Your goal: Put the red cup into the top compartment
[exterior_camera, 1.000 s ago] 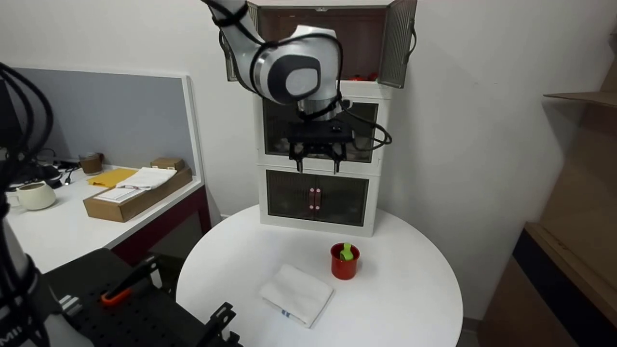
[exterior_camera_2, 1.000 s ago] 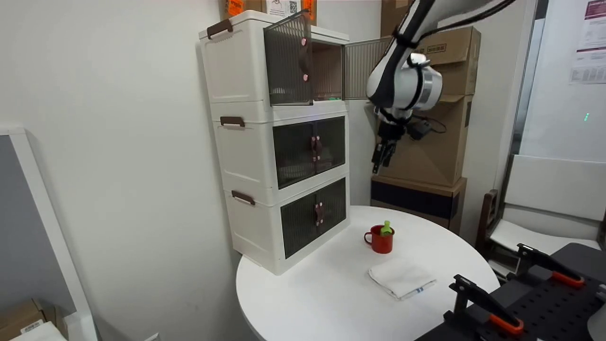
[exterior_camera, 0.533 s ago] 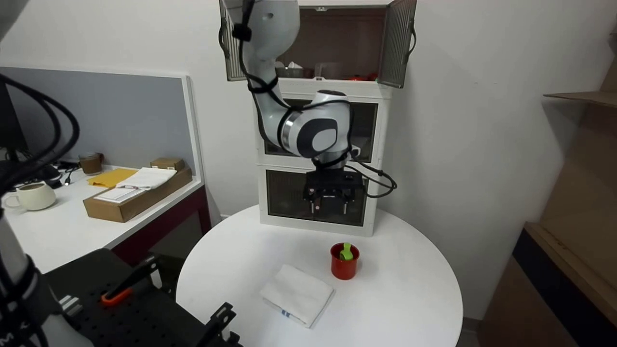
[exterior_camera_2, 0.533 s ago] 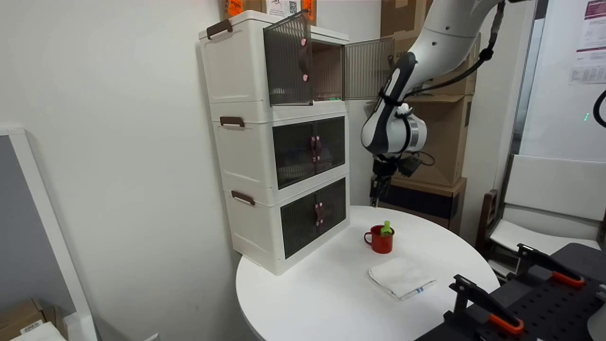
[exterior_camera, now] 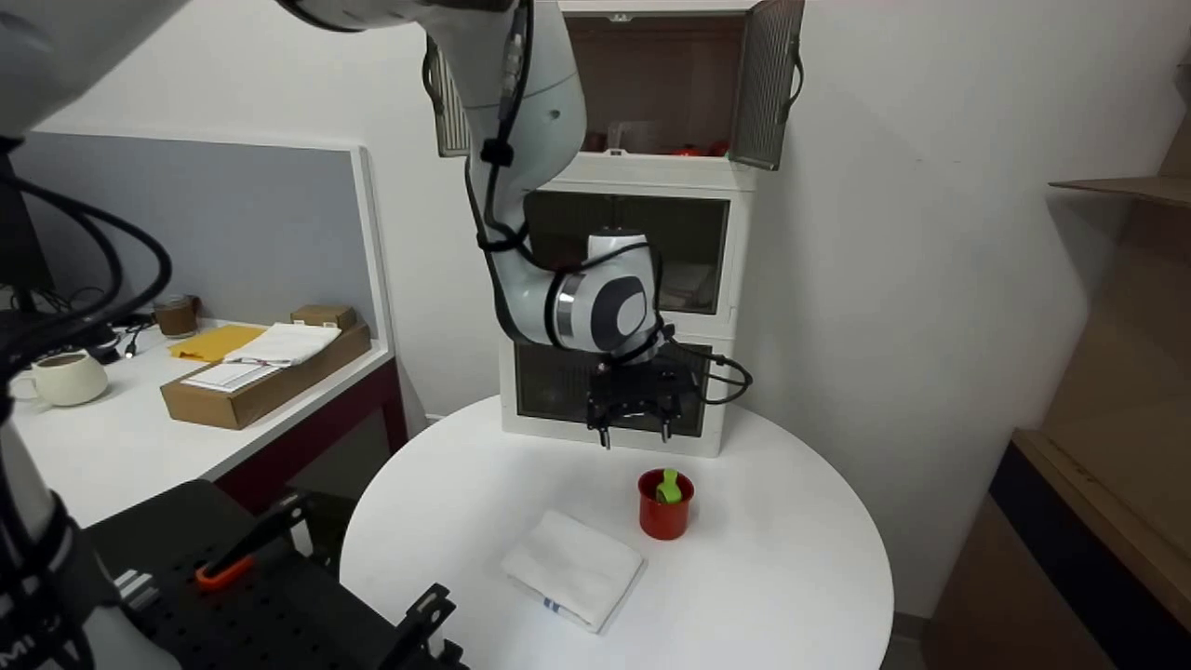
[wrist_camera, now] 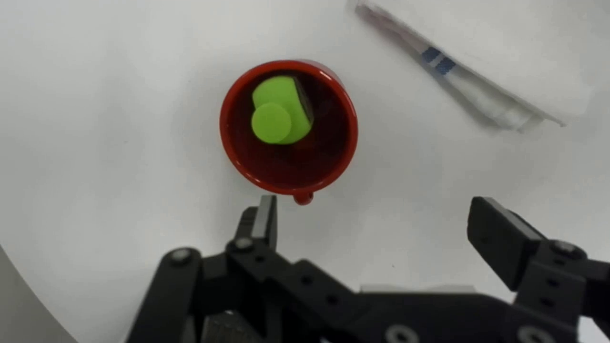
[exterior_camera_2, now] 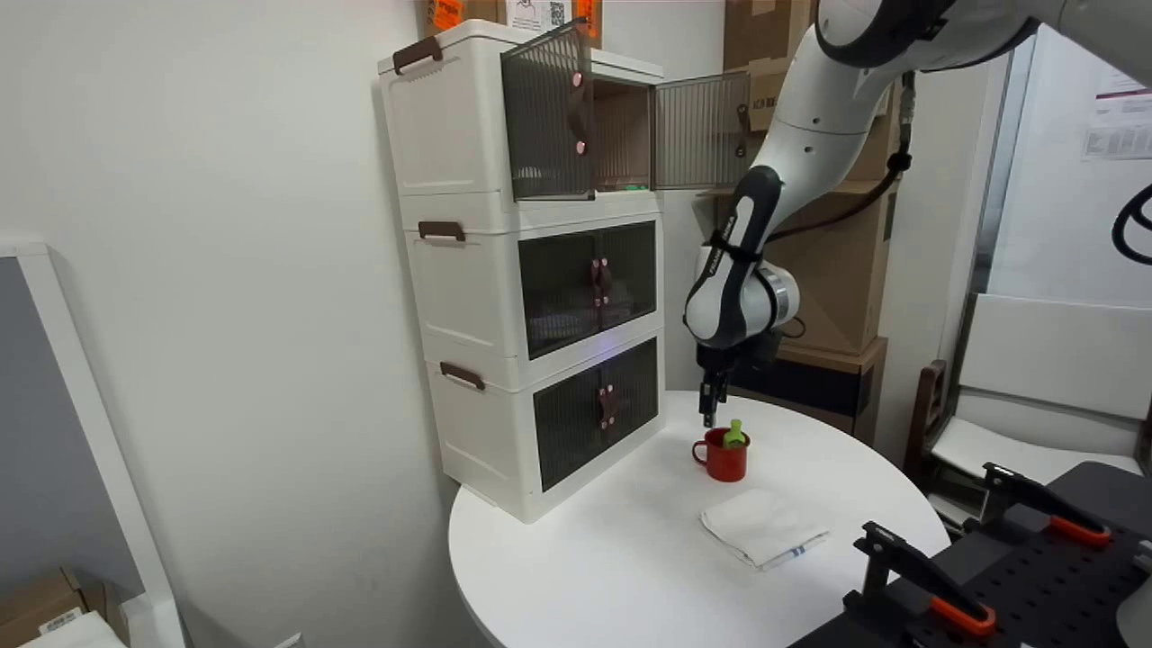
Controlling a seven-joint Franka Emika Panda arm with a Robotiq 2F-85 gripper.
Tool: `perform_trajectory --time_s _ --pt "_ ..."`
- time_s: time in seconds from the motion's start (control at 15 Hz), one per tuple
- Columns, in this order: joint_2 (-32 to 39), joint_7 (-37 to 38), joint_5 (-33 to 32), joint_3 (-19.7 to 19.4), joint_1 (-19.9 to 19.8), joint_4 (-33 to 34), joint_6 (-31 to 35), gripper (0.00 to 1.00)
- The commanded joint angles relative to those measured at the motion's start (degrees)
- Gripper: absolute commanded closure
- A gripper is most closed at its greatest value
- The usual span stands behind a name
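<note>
Low in the wrist view, the gripper [wrist_camera: 374, 216] has its jaws wide apart and empty. At upper centre, the red cup [wrist_camera: 310, 159] stands on the table [wrist_camera: 119, 124], a green object [wrist_camera: 274, 123] inside. In an exterior view, the top compartment [exterior_camera: 661, 79] stands open at top centre.

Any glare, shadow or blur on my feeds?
Wrist view: small glints on the rim of the red cup, its inside in shadow; the pincer slightly soft; white cloth low-contrast against the white table. In an exterior view, the top compartment looks dim inside.
</note>
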Motion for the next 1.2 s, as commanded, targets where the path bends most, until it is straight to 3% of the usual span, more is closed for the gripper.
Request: perform_trajectory --time_s 0.0,0.27,0.87,1.0,1.13 --pt "5.24 5.94 -6.97 -4.86 4.4 4.03 2.56 0.0" --pt "9.45 9.46 -10.16 -6.66 6.11 5.98 3.32 0.0" --pt "14.29 10.61 -10.03 -5.94 5.21 9.6 2.07 0.0" --pt "14.65 10.65 -10.05 -5.81 5.13 10.01 2.05 0.27" --pt "15.05 10.56 -10.03 -5.64 4.97 10.39 2.09 0.42"
